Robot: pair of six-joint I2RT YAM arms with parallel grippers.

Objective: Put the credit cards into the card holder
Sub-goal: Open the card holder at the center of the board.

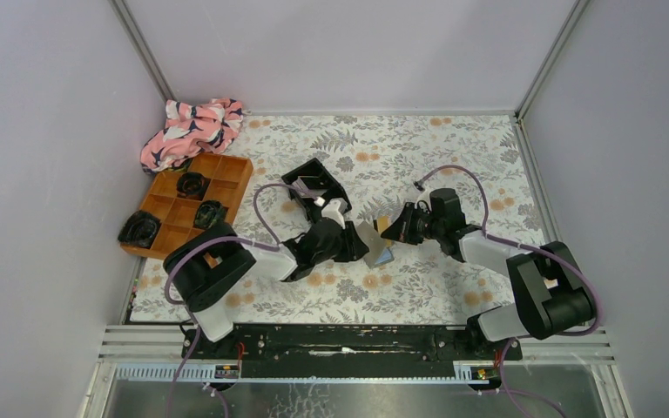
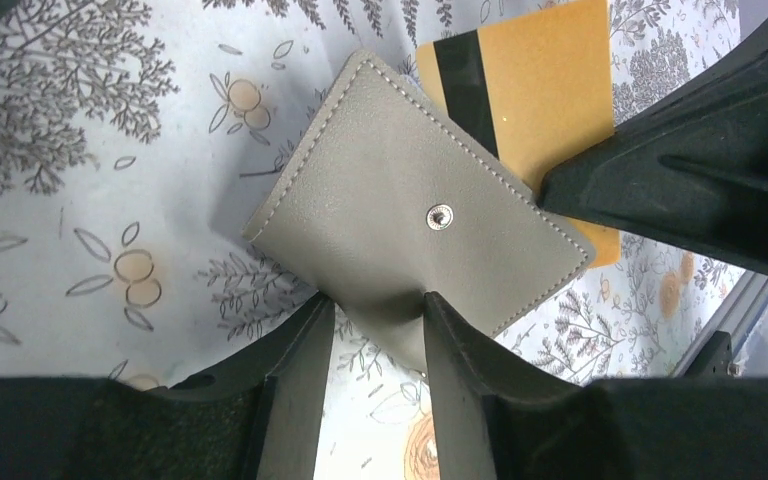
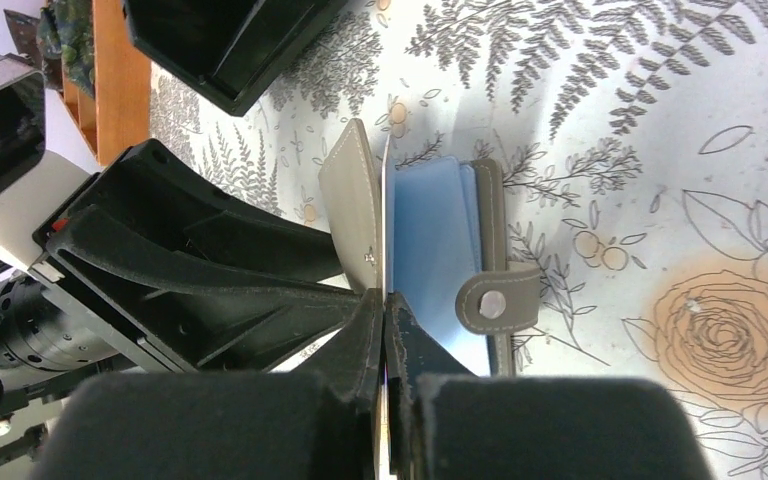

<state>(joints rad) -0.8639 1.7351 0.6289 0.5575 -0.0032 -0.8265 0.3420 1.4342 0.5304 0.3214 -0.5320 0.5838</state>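
Card holder point(image 2: 400, 210) gapes with gold card point(image 2: 550, 90) partly inside.

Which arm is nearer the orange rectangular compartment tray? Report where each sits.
Left. The left arm sits close beside the tray; the right arm stands far off to its right.

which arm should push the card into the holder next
Probably right. The right gripper is pinched on the gold card, whose edge sits at the card holder's open mouth. The left gripper is opening at the holder's flap.
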